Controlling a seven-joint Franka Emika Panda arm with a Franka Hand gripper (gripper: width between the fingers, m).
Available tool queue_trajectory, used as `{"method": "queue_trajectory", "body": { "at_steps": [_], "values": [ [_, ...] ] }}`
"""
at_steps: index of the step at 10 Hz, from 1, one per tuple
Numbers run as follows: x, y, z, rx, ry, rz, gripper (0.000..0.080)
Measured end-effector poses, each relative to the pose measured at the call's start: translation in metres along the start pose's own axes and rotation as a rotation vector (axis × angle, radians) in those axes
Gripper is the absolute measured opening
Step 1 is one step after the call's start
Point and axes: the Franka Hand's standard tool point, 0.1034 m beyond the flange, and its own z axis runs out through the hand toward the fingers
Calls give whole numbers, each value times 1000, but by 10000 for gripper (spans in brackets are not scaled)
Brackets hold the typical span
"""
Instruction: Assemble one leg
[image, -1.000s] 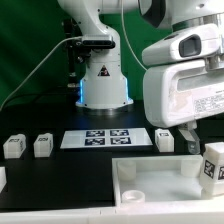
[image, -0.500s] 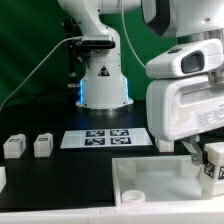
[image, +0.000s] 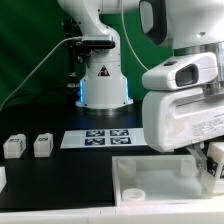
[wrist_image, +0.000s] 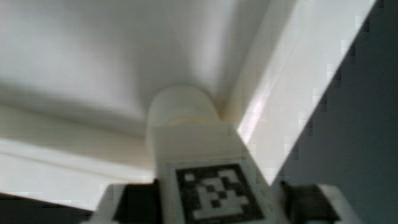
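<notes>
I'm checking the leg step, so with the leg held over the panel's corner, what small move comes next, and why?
Probably turn the leg to screw it into the corner. The fingers are shut on it, and its rounded tip points at a corner of the white panel.

The black table (image: 60, 175) carries the marker board (image: 100, 137), two loose legs (image: 13, 146) (image: 42, 146) and a white panel (image: 160, 187).

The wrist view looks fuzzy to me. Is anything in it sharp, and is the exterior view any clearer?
Wrist view: soft all over, the white panel almost featureless, and only the tag on the leg shows a pattern. Exterior view: crisper, with the marker board and robot base well defined, a blue glow beside the base, and the near arm housing brightly lit.
</notes>
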Motion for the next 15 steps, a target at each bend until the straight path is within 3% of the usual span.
{"method": "queue_trajectory", "body": {
  "at_steps": [5,7,11,14,15],
  "values": [
    [0,1,0,0,0,32,297],
    [1,4,1,11,33,410,297],
    [-2,2,4,99,21,1218,297],
    [-2,-3,4,126,-3,1536,297],
    [-1,-3,5,151,-25,1730,297]
  ]
}}
